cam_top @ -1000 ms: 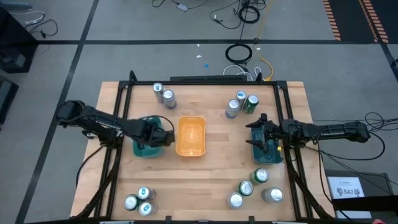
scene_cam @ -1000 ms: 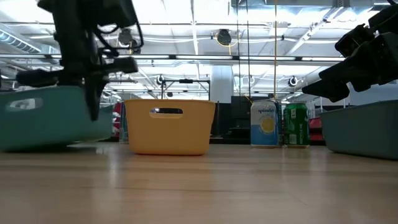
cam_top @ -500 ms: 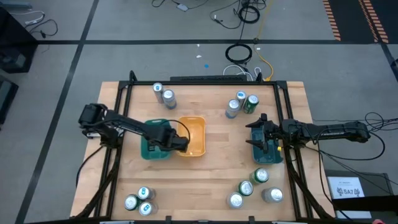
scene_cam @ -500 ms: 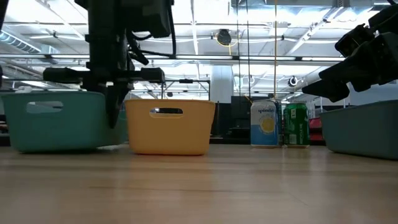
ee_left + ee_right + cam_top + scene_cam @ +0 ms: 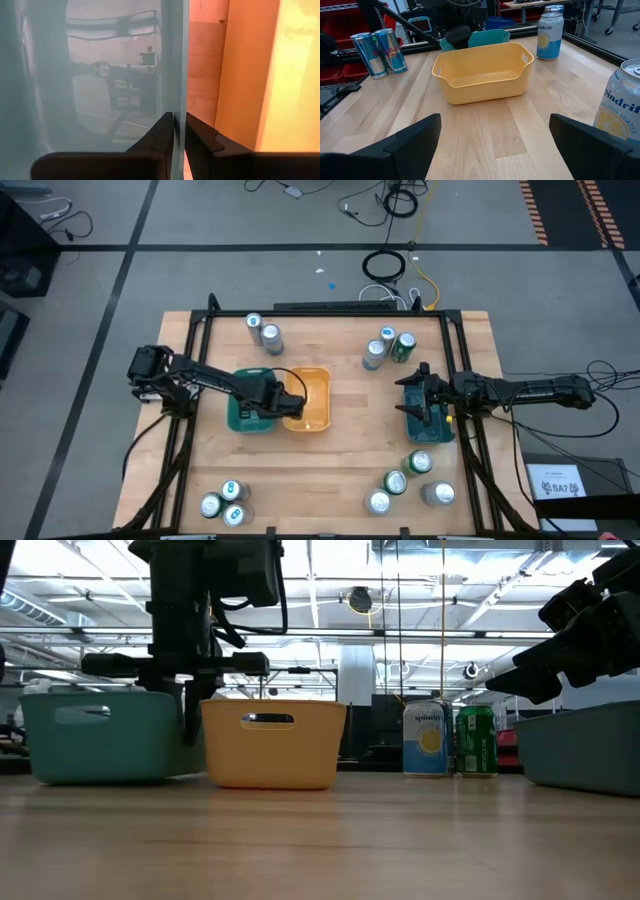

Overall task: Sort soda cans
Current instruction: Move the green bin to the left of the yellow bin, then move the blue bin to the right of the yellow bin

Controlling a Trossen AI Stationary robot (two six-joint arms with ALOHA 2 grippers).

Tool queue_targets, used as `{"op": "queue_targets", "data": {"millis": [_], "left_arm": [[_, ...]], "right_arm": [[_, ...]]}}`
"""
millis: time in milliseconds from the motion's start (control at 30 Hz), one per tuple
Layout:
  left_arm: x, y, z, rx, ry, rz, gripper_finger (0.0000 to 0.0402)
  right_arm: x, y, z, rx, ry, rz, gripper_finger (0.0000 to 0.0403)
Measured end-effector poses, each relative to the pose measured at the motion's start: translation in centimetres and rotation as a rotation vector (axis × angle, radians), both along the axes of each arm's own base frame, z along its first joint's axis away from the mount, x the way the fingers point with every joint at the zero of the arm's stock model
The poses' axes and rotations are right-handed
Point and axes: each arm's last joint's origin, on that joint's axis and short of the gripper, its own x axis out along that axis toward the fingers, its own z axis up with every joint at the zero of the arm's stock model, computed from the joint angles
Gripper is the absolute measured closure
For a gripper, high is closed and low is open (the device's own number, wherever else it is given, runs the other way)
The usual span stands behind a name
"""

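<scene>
The soda cans stand upright in four clusters near the table corners: far left [image 5: 262,331], far right [image 5: 389,346], near left [image 5: 225,504], near right [image 5: 408,483]. My left gripper [image 5: 288,404] is shut on the teal tray [image 5: 245,412], which stands beside the yellow tray [image 5: 312,400] with a narrow strip of wood between them. My right gripper [image 5: 415,392] hangs open over the dark-green tray [image 5: 428,423] and touches nothing. Its wrist view shows the yellow tray [image 5: 482,72] and a yellow-labelled can [image 5: 622,107] close by. My left gripper pinches the teal tray's right-hand wall [image 5: 179,95], the one facing the yellow tray, at its rim. One finger [image 5: 162,137] is inside the tray and one [image 5: 200,140] outside. The fingers [image 5: 188,710] come from above, pointing down. The tray's bottom rests on the table.
The wooden table [image 5: 330,465] has bare room in its near middle and in front of the yellow tray. A black frame [image 5: 205,320] borders the table. Two slim blue-and-silver cans [image 5: 375,50] stand far left; cables lie on the floor beyond.
My left gripper has moved toward the table's right, drawing the teal tray along the table until it stands close beside the yellow tray. Most of the slide came in the first half second; since then the tray has barely shifted.
</scene>
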Motion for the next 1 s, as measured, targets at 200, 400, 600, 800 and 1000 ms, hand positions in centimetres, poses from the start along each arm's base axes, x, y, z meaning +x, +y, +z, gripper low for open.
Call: {"op": "queue_targets", "data": {"millis": [200, 400, 600, 800, 1000], "left_arm": [[0.0, -0.1, 0.0, -0.018, 0.003, 0.0, 0.0345], [0.3, -0.2, 0.5, -0.023, -0.012, -0.001, 0.0344], [0.2, -0.1, 2.2, 0.003, 0.04, -0.003, 0.0343], [0.0, 0.0, 5.3, 0.032, 0.129, -0.031, 0.0343], [0.4, 0.1, 9.2, 0.095, 0.123, -0.131, 0.0343]], "right_arm": [[0.0, 0.0, 0.0, 0.0, 0.0, 0.0, 0.0037], [0.0, 0.0, 0.0, 0.0, 0.0, 0.0, 0.0037], [0.0, 0.0, 0.0, 0.0, 0.0, 0.0, 0.0037], [0.0, 0.0, 0.0, 0.0, 0.0, 0.0, 0.0037], [0.0, 0.0, 0.0, 0.0, 0.0, 0.0, 0.0037]]}}
